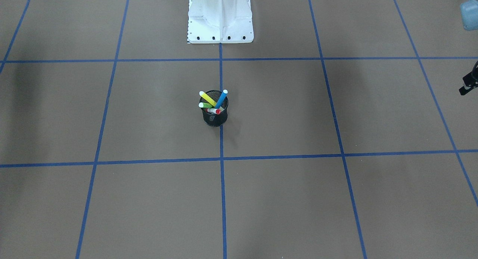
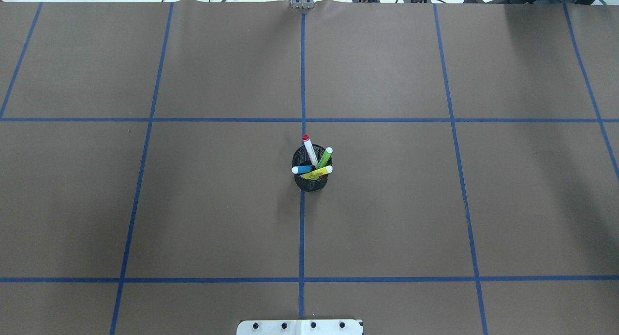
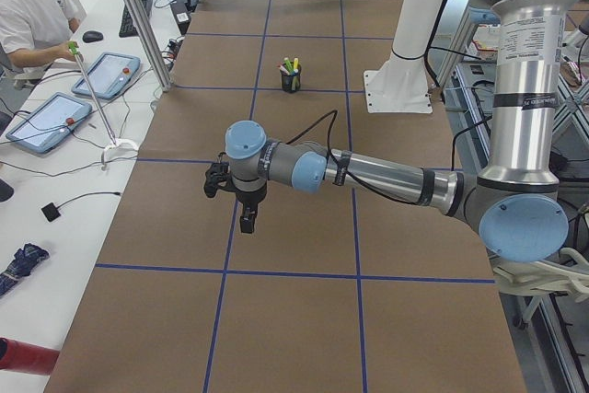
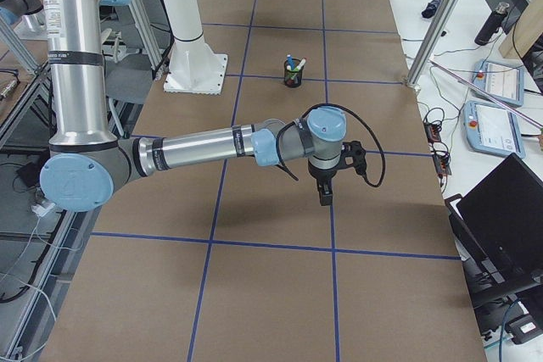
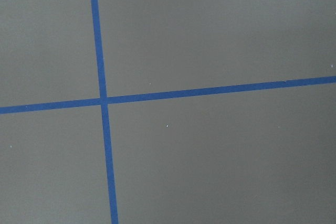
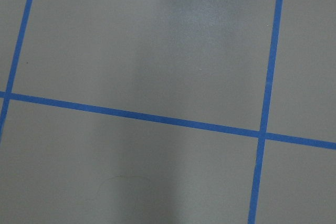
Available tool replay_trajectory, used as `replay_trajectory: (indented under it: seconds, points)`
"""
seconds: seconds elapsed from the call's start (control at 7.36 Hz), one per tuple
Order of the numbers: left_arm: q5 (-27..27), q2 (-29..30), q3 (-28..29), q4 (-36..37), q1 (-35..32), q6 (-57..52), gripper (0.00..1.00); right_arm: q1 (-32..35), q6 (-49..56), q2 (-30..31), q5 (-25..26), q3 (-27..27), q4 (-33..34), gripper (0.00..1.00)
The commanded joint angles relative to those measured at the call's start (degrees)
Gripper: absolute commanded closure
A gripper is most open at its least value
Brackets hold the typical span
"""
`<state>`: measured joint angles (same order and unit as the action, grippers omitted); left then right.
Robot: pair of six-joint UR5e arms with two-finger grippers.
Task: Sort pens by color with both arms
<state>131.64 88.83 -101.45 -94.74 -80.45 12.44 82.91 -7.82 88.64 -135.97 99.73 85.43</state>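
Pens [image 2: 313, 161] crossed in cup [image 2: 310, 181], centre of bench [image 2: 193, 204]. Left tool [image 3: 247, 220], right tool [image 4: 325, 196] well away; grip state: cannot tell. Likely risk: lifting one leaning pen drags neighbours, tips light cup.

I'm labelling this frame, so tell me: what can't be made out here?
Slim marker pens: lower ends hidden inside the black wire-mesh cup, every view.
Red-and-white pen: label too small to read.
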Motion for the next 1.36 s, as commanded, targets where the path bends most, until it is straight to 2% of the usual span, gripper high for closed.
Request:
replay_trajectory:
  seconds: [0.0,0.54,0.95,1.22]
  points:
    - [-0.1,0.1,-0.8,0.0,0.2,0.2,0.0,-0.4,-0.1,0.1,-1.2,0.5,0.1,0.0]
    - [1.7,-1.0,-1.3,-0.4,0.4,2.7,0.0,-0.4,-0.4,1.7,-1.4,0.4,-0.3,0.0]
    - [1.9,0.8,-1.6,-0.4,0.6,4.5,0.0,-0.6,-0.4,2.6,-3.9,1.0,-0.4,0.0]
    - [5.2,0.1,-1.9,0.3,0.6,4.8,0.0,-1.2,-0.5,2.7,-4.0,1.2,-0.5,0.01]
